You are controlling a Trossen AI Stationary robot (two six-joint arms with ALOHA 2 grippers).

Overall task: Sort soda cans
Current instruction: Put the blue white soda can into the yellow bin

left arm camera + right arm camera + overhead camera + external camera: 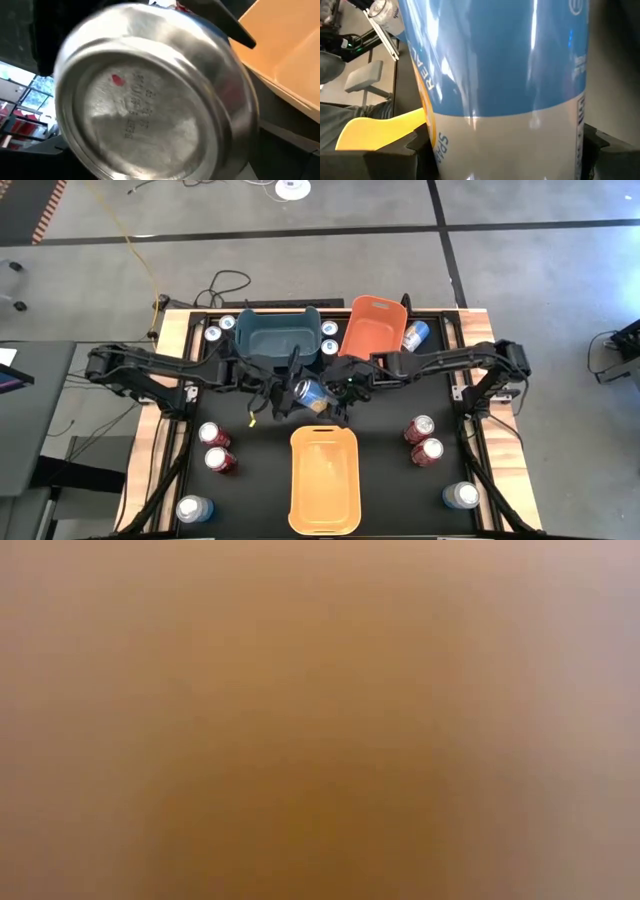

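Note:
A blue soda can (312, 393) hangs over the table's middle, above the far end of the yellow-orange bin (323, 480). My right gripper (328, 397) reaches in from the right and is shut on it. My left gripper (282, 395) comes from the left and stands open just short of the can's silver end (150, 105), which fills the left wrist view. Other soda cans stand on the table: red ones at the left (214, 446) and right (423, 440), light blue ones at the near corners (193, 509), and blue ones by the far bins (220, 328). My right gripper pinches the can's side wall between its two fingers (415, 145), on the pale band (510, 145) below the blue part. The fingers lie across the can, slanting down from the table's right. The can is lifted clear and tilted, its silver end toward the left arm.
A teal bin (278, 335) and an orange bin (372, 328) stand at the far edge, with a blue can (415, 335) lying beside the orange one. An orange blur right in front of the camera fills the low view.

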